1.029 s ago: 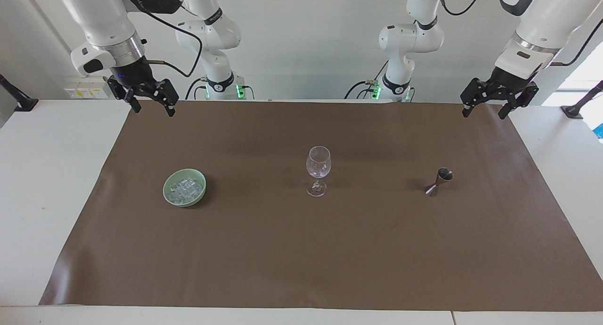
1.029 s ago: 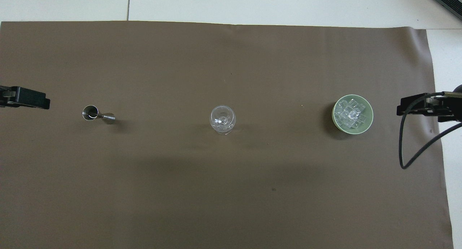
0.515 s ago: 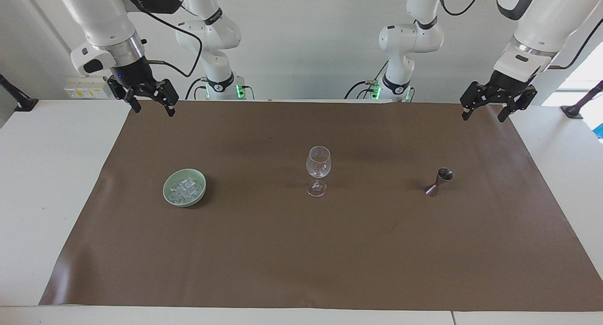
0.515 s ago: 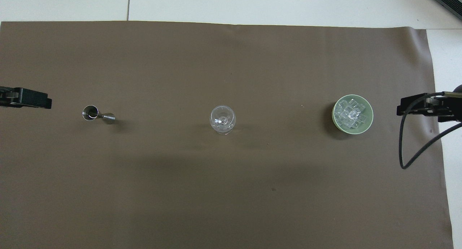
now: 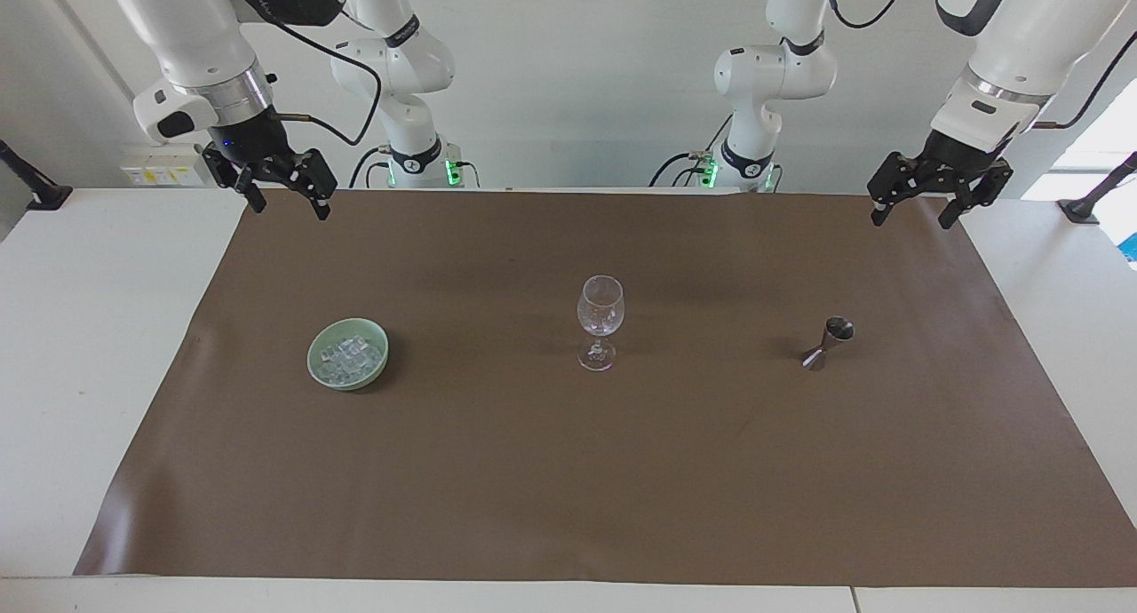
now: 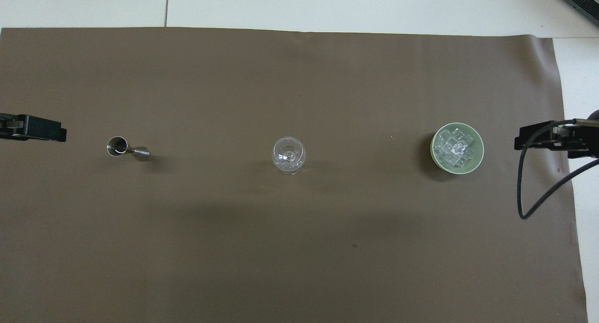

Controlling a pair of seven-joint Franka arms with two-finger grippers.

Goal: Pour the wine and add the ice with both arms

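Centrally, clear stemmed glass [image 5: 600, 322]; glassy ice [image 5: 350, 357] in round green bowl [image 5: 322, 373]; both arms' jaws wide, empty.

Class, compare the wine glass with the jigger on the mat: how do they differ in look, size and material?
1. The wine glass is clear; the jigger is dark metal.
2. The glass stands taller than the jigger.
3. The glass has a round bowl on a thin stem; the jigger is an hourglass of two cones.
Shared: both stand upright on the brown mat, with no gripper touching them.
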